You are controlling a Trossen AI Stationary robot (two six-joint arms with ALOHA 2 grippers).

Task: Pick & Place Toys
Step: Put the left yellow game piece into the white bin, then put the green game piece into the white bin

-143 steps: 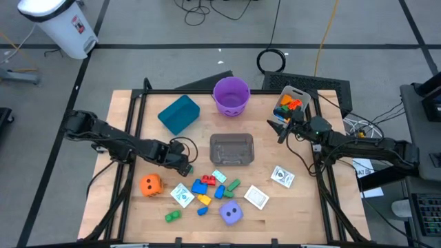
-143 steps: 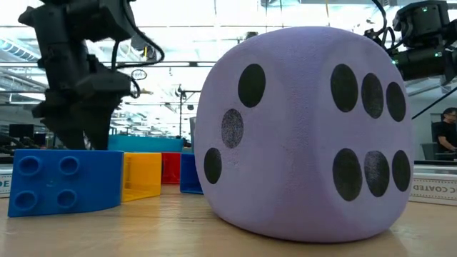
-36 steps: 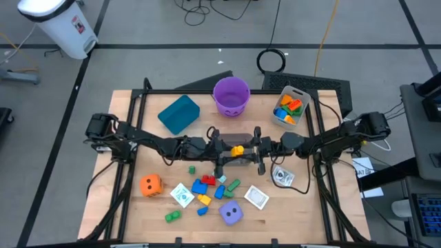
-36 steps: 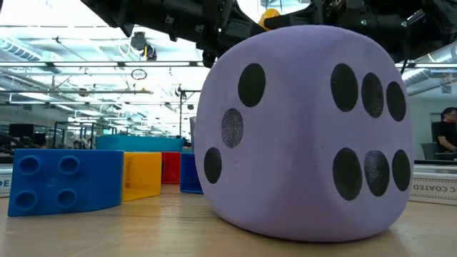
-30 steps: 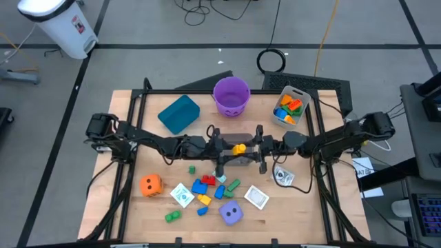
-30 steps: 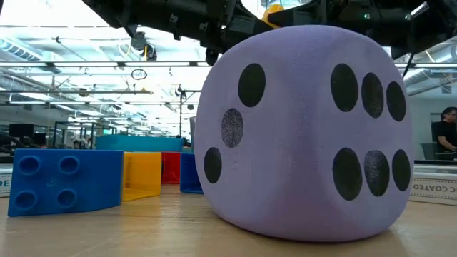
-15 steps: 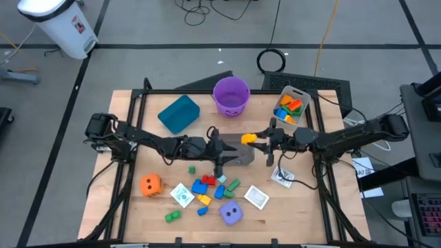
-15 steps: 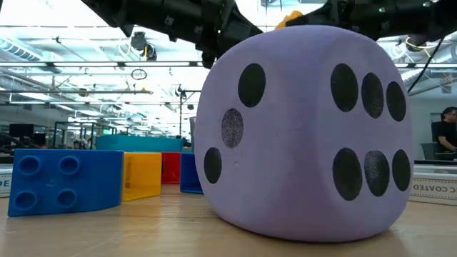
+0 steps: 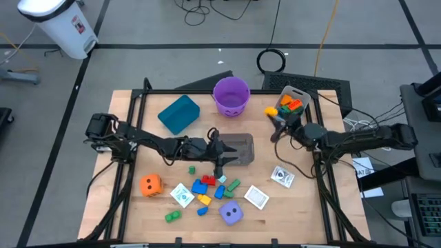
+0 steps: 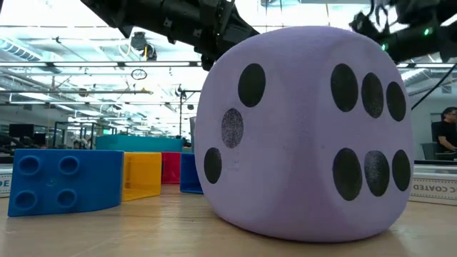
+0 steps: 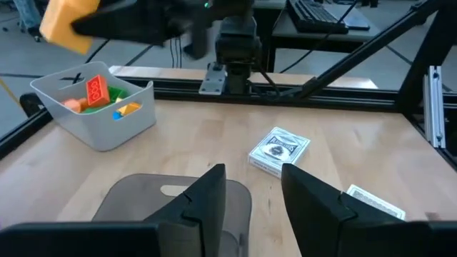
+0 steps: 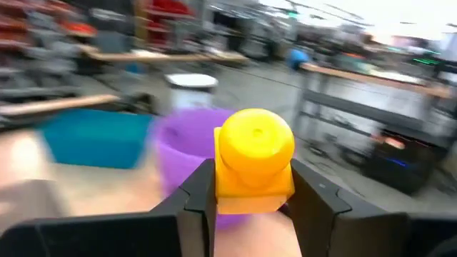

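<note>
Right gripper (image 12: 253, 196): raised over the back right of the wooden desk (image 9: 303, 207), just beside the grey plastic tub of mixed blocks (image 9: 288, 107); its fingers (image 12: 196, 193) are clamped on a small yellow plastic block with one round stud (image 12: 254, 160).
Yellow block: held off the desk, between the round purple plastic bucket (image 9: 231, 95) and the grey tub in the high view.
Left gripper (image 11: 251, 196): raised well above the dark clear plastic tub (image 9: 234, 149) at the middle of the desk; its fingers (image 11: 207, 196) stand a little apart with nothing between them.
Dark clear tub: its rim shows just beyond the left fingers in the left wrist view.
Grey tub contents: red, orange, green and yellow blocks.
Teal plastic bin (image 9: 178, 114): at the back left of the desk, beside the purple bucket.
Orange foam die (image 9: 150, 184): front left of the desk, apart from the rest.
Purple foam die with black pips (image 9: 231, 213): near the front edge; it fills most of the low view.
Loose blocks: a cluster of blue, red, yellow and green blocks (image 9: 205, 187) lies in front of the left gripper, with a green block (image 9: 171, 216) nearer the front edge.
Flat white printed cards: one (image 9: 181, 195) beside the cluster, one (image 9: 257, 198) right of the purple die, one (image 9: 282, 177) farther right, in front of the right arm.
</note>
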